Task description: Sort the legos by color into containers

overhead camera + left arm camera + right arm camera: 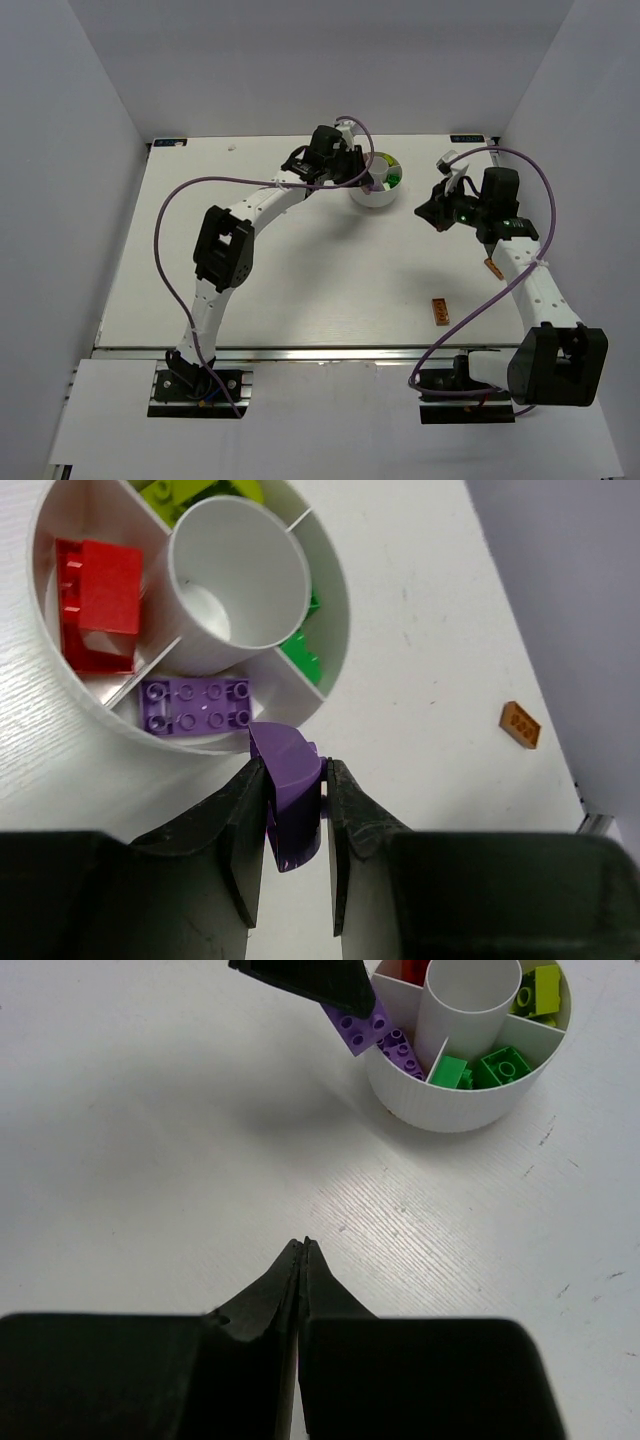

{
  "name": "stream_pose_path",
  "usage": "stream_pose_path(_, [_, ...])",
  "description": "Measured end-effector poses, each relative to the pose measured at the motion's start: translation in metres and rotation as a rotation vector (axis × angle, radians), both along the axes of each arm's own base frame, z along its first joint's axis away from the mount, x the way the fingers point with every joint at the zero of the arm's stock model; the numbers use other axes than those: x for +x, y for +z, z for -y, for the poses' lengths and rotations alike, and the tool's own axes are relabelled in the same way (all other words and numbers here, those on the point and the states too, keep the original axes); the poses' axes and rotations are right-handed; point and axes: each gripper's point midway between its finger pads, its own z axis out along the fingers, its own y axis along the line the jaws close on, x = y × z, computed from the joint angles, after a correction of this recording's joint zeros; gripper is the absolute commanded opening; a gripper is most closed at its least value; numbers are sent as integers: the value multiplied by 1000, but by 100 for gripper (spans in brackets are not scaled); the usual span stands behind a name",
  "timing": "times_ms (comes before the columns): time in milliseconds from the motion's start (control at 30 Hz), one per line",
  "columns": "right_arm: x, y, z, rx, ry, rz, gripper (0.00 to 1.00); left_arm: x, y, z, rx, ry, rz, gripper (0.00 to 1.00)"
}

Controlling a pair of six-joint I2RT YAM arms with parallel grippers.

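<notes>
Legos mostly in the round white dish [62, 695], which sits at the far centre of the table [300, 280]. Compartments seen from the left wrist: a red brick [95, 605] in the left wedge, a flat purple brick [195, 705] studs-up in the near wedge, green bricks [305, 655] in the right wedge, a yellow-green brick [195, 490] in the far wedge. Centre well [215, 640] shows only white inside. Left gripper [295, 780] is at the dish's near rim, jaws clamped narrowly on a second purple piece [292, 800]; its upper end overlaps the rim by the purple wedge, and contact with the rim cannot be told. The right wrist view shows that same piece pinched at the dish edge beside the purple wedge. Right gripper [302, 1245] hangs over bare table, well apart from the dish, jaws pressed together with nothing between them. Two orange bricks lie loose on the table's right side: one [439, 311] near the front edge, the other [493, 268] partly under the right arm.
</notes>
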Motion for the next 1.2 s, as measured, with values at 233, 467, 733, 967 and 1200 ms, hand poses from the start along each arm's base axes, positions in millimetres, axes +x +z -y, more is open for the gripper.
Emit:
stream_pose_path(233, [-2,-2,-1,11,9,-9,0,10,-10,-1,4,12,4,0])
stream_pose_path(467, [-6,-7,-2,21,3,-33,0,16,-2,4,-32,16,24,0])
stream_pose_path(733, [-9,-13,-1,21,1,-46,0,24,3,4,-45,35,57,0])
stream_pose_path(967, [-8,-13,0,21,-3,-45,5,27,-14,1,-23,49,36,48])
stream_pose_path(1200, [-8,-13,2,21,-17,-53,61,31,-19,-4,0,83,37,75])
